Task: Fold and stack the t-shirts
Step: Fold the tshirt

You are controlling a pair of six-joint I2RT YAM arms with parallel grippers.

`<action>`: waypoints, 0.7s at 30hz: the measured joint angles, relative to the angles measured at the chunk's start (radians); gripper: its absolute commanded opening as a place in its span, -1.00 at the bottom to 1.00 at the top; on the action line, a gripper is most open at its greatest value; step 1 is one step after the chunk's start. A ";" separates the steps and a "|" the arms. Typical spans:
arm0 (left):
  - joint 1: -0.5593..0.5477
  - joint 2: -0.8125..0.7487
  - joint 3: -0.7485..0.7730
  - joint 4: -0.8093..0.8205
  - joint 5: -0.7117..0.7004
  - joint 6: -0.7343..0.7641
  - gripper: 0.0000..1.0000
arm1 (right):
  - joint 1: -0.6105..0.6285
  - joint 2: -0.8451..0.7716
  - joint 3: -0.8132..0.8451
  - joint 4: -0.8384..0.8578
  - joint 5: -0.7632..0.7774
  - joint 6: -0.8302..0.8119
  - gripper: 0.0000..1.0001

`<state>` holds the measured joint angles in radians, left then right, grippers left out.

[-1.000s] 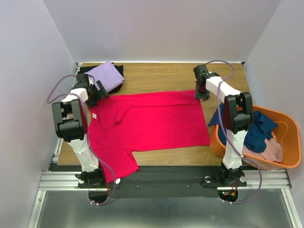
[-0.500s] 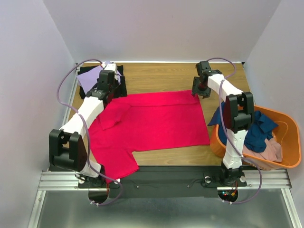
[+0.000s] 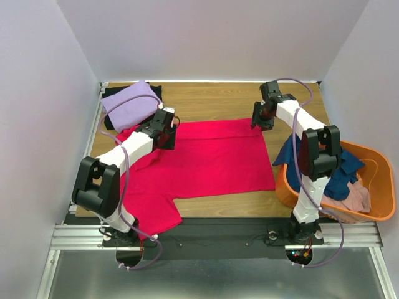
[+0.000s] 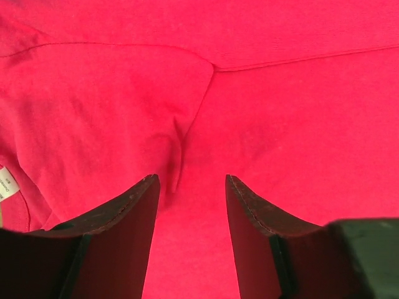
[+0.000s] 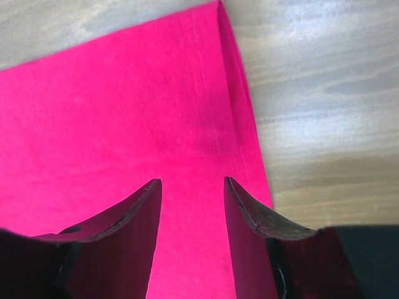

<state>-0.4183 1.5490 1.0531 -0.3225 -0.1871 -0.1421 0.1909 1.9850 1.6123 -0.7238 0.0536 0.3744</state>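
Note:
A crimson-pink t-shirt (image 3: 212, 159) lies spread on the wooden table, one sleeve hanging over the near edge. My left gripper (image 3: 167, 129) is above its collar end, jaws open, cloth and a sleeve fold (image 4: 187, 112) below the fingers (image 4: 124, 212). My right gripper (image 3: 257, 121) is open over the shirt's far right hem corner (image 5: 215, 93). A folded lavender t-shirt (image 3: 129, 106) rests on a black one (image 3: 112, 91) at the back left. Navy blue (image 3: 341, 167) and dusty pink (image 3: 352, 198) shirts fill the tub.
The orange plastic tub (image 3: 285, 187) stands at the table's right edge beside the right arm. Bare wood (image 3: 212, 99) runs behind the crimson shirt. White walls close in the sides and the back. A white label (image 4: 5, 184) shows inside the collar.
My left arm has swung from beside the lavender stack to the right and over the crimson shirt, its jaws narrowing. The lavender shirt is now uncovered. The right gripper has barely shifted.

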 measured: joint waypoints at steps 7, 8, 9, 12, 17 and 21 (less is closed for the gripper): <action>-0.013 0.087 0.000 -0.004 -0.013 -0.008 0.10 | 0.000 -0.029 -0.040 0.006 -0.007 -0.001 -0.02; -0.013 0.093 0.000 -0.005 -0.013 -0.009 0.09 | 0.000 -0.029 -0.043 0.006 -0.008 -0.001 -0.02; -0.014 0.100 0.000 -0.006 -0.014 -0.012 0.09 | 0.000 -0.029 -0.043 0.006 -0.008 -0.001 -0.02; -0.014 0.106 0.000 -0.010 -0.024 -0.018 0.05 | 0.000 -0.029 -0.043 0.007 -0.009 -0.001 -0.02; -0.014 0.116 0.000 -0.011 -0.061 -0.035 -0.01 | 0.000 -0.038 -0.050 0.009 -0.010 -0.001 -0.03; -0.014 0.140 0.000 -0.017 -0.080 -0.043 -0.04 | 0.000 -0.049 -0.065 0.013 -0.010 -0.001 -0.03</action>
<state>-0.4324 1.6890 1.0531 -0.3397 -0.2668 -0.1852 0.1909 1.9358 1.5475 -0.7105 0.0441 0.3737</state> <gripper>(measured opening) 0.493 0.489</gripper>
